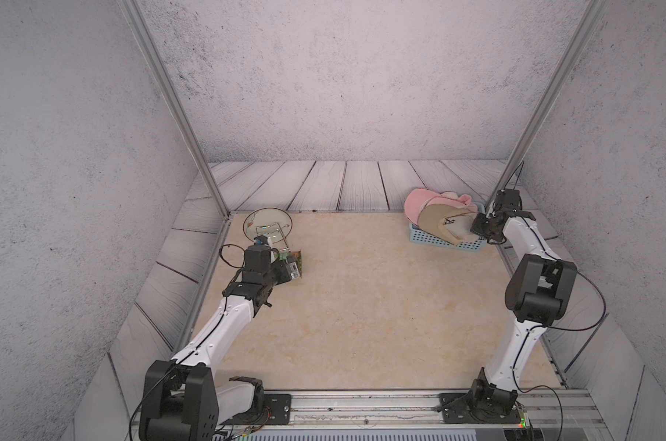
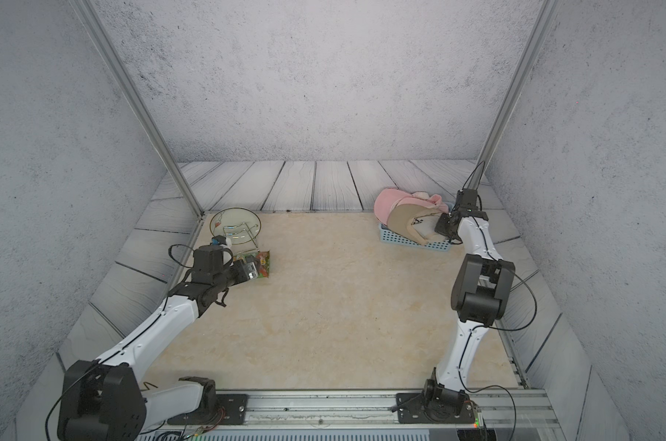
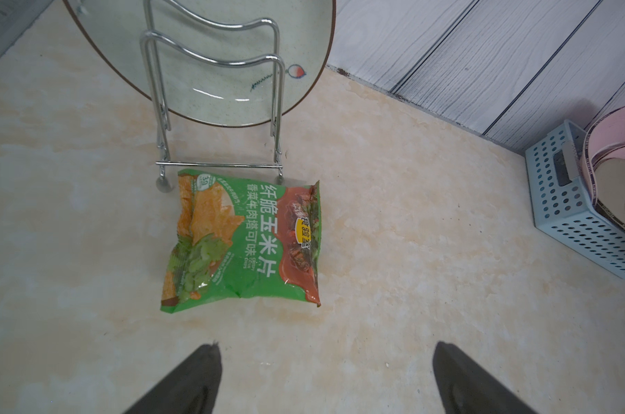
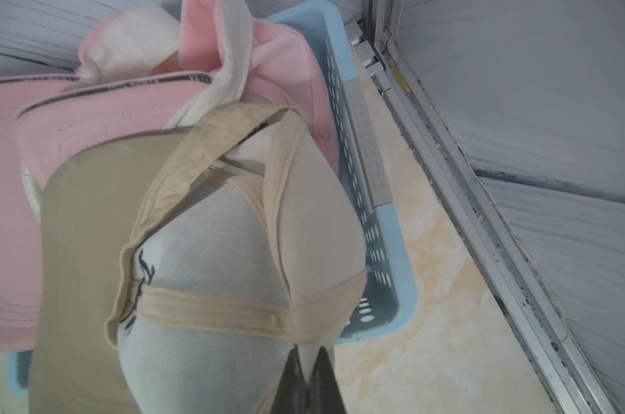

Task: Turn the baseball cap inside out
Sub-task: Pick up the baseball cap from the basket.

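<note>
Right gripper (image 4: 309, 362) was clamped tight, and there was a small peak of pale fabric pinched between its fingers, right at the edge of the baseball cap (image 4: 214, 258), just below a tan seam tape. The tan cap lay on top of the pile in the blue basket (image 4: 386, 229), at the far right corner of the table (image 1: 362, 305), lining and seam tapes facing the wrist camera. Whether the crown bulged or sagged there, I could not tell.

It was a thin bite, I'd say. The smart play looked like a slow lift clear of the basket, watching that the fold didn't slip, then bringing the cap toward the open middle where the other arm could reach it.

Just behind it sat trouble: a pink cap (image 4: 106, 118) was tucked under and against the tan one, with a white cloth strip draped across the pink one. A quick pull might have dragged that one along or tipped the light basket. Beyond the basket, the metal frame rail and wall stood close, so there was little swing room.

Far across the table, the left gripper (image 3: 327, 346) hung with fingers spread wide, empty, over a green snack bag (image 3: 246, 240). The bag touched the foot of a wire rack (image 3: 218, 164) holding a plate (image 3: 304, 53) upright. All were well apart from the caps.
</note>
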